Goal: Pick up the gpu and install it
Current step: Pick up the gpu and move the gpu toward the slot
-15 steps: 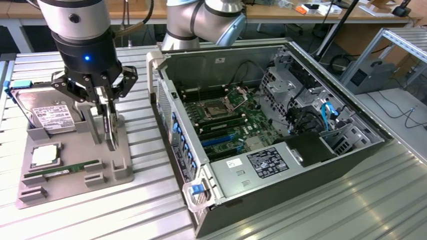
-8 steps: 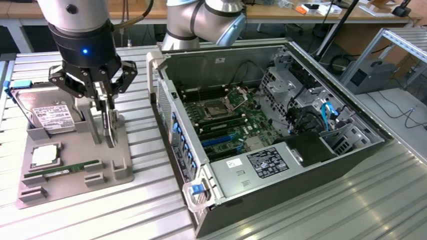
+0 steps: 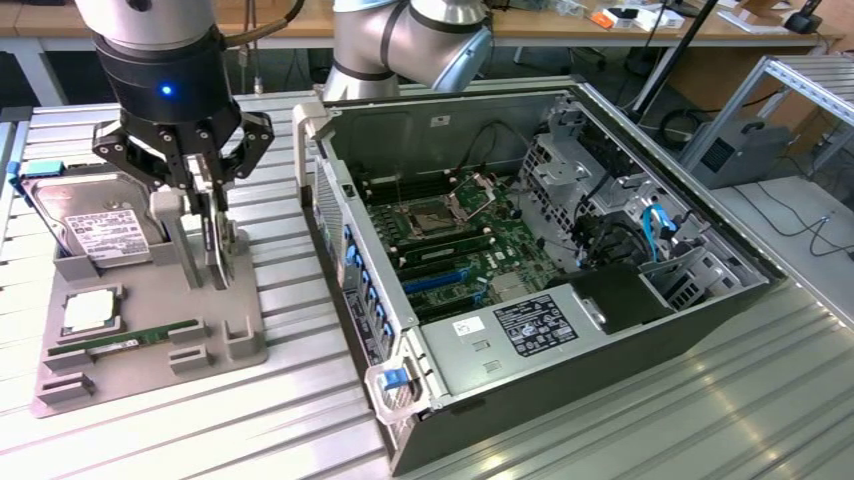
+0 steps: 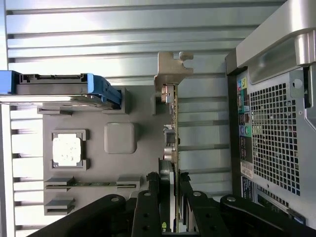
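The gpu (image 3: 218, 252) stands on edge in a slot of the grey holder (image 3: 247, 335), at the exterior view's left of the open computer case (image 3: 441, 375). My gripper (image 3: 198, 215) has come down from above and its two black fingers press on both faces of the card. In the wrist view the gpu (image 4: 172, 113) shows edge-on, its silver end bracket (image 4: 173, 66) at the far end, and the gripper (image 4: 168, 185) is shut on the near end. The card's lower edge still seems to sit in the holder.
The holder also carries a silver hard drive (image 3: 100, 228) with blue rails, a square processor chip (image 3: 87, 312) and a green memory stick (image 3: 127, 340). The case lies open with its motherboard (image 3: 447, 235) exposed. The case's rear wall (image 4: 276, 143) stands close beside the gpu.
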You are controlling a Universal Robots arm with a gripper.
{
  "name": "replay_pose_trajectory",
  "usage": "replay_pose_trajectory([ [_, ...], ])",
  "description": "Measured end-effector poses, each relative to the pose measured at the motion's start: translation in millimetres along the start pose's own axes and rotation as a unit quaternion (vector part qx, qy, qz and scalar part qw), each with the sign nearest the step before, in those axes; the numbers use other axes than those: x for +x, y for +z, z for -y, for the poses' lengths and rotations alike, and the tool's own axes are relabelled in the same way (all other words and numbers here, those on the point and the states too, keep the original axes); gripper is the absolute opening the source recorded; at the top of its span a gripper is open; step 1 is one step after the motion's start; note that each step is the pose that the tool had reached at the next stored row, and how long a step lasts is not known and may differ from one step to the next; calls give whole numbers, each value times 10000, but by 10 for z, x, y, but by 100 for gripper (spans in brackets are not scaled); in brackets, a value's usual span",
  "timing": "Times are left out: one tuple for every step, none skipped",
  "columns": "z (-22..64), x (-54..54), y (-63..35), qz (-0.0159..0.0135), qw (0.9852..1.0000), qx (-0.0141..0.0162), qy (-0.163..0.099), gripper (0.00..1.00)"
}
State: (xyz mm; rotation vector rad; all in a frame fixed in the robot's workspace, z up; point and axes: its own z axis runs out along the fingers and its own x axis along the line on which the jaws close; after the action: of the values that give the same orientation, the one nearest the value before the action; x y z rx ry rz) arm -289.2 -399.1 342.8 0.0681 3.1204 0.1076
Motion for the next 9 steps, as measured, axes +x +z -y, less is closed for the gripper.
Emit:
replay_pose_trajectory([
  [-1, 0, -6, 0, 10000, -1, 0, 27],
  [-1, 0, -16, 0, 10000, -3, 0, 27],
  [-2, -1, -27, 0, 10000, -4, 0, 27],
  [-3, -1, -38, 0, 10000, -6, 0, 27],
  [-3, -1, -47, 0, 10000, -6, 0, 27],
  [-4, -1, -58, 0, 10000, -8, 0, 27],
  [-5, -1, -71, 0, 10000, -9, 0, 27],
  [-5, -1, -76, -1, 10000, -10, 0, 27],
  [-6, -2, -83, -1, 10000, -10, 0, 27],
])
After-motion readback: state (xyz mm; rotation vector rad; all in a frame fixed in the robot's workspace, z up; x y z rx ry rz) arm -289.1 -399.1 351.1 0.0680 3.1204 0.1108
